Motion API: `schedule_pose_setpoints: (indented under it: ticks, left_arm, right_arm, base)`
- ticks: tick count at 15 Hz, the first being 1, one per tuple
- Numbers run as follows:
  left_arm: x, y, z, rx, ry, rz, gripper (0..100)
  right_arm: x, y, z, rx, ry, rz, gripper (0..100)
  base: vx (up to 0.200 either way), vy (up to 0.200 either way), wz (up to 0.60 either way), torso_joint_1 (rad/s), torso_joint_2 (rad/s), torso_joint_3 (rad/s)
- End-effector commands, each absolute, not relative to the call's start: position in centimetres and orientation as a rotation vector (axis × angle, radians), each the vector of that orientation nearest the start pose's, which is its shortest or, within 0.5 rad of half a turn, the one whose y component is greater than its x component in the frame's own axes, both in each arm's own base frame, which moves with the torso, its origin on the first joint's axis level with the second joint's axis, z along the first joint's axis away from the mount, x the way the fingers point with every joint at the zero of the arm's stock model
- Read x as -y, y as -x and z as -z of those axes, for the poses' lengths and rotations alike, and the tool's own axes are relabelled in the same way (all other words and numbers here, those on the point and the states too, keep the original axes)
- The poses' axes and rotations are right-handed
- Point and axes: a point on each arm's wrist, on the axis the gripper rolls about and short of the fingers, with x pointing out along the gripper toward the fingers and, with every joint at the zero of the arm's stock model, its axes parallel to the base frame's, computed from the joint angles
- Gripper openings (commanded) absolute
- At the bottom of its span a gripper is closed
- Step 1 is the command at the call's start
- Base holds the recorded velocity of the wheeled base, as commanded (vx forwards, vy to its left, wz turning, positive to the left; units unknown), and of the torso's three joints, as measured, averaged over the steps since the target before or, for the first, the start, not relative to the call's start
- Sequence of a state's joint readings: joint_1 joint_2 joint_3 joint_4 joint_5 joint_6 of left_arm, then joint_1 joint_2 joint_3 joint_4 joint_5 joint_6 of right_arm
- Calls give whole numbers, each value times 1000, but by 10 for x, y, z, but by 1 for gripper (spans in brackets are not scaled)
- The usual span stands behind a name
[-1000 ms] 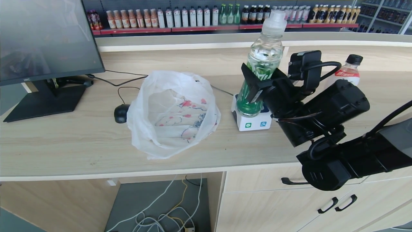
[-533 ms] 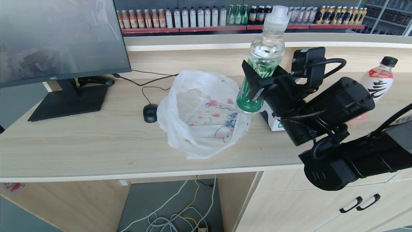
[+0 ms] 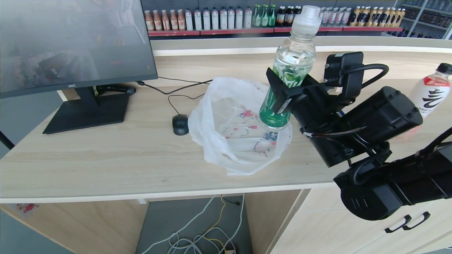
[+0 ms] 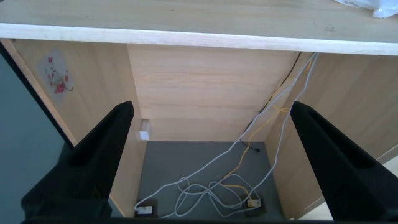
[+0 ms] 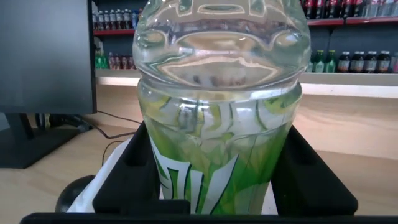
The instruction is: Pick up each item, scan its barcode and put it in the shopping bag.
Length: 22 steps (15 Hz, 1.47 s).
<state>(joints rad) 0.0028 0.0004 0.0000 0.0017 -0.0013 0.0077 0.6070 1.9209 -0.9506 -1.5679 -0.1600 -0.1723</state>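
Note:
My right gripper is shut on a clear bottle with a green label, held upright above the right rim of the white plastic shopping bag on the counter. The right wrist view has the bottle up close between the black fingers. The bag is open, and printed fabric or packaging shows inside. A white bottle with a red label stands on the counter at the far right. My left gripper is open, below the counter edge, facing the cables underneath.
A monitor on a black stand takes up the counter's left. A black mouse lies just left of the bag, with cables behind it. Shelves of bottles line the back wall. Drawers with handles are below right.
The head camera has shifted, sliding the scene rightward. My right gripper has carried the bottle from over the white scanner box to over the bag's right rim. The scanner is now hidden behind the arm.

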Motion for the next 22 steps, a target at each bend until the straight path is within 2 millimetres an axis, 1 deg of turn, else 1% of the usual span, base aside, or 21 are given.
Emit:
schedule_pose_setpoints:
  ticks: [1,4,7,9,12,13,15,19,22]
  left_arm:
    - [0,23,-75,-2,-8,-2,100]
    - [0,23,-75,-2,-8,-2,100]
    - [0,23,-75,-2,-8,-2,100]
    - [0,23,-75,-2,-8,-3,100]
    - [0,23,-75,-2,-8,-2,100]
    - [0,23,-75,-2,-8,-3,100]
    - [0,23,-75,-2,-8,-3,100]
    - [0,23,-75,-2,-8,-3,100]
    - [0,23,-75,-2,-8,-3,100]
  right_arm:
    - [-192,-290,-239,597,-56,-374,0]
    - [-197,-296,-234,539,-29,-391,0]
    - [-203,-304,-233,489,2,-442,0]
    - [-215,-322,-244,483,9,-457,0]
    - [-232,-345,-254,499,6,-468,0]
    - [-235,-350,-255,488,8,-470,0]
    - [-240,-358,-253,464,15,-473,0]
    - [-254,-378,-247,470,7,-474,0]
    - [-257,-384,-242,465,5,-474,0]
  base:
    - [0,0,0,0,0,0]
    - [0,0,0,0,0,0]
    - [0,0,0,0,0,0]
    - [0,0,0,0,0,0]
    - [0,0,0,0,0,0]
    - [0,0,0,0,0,0]
    - [0,0,0,0,0,0]
    - [0,0,0,0,0,0]
    - [0,0,0,0,0,0]
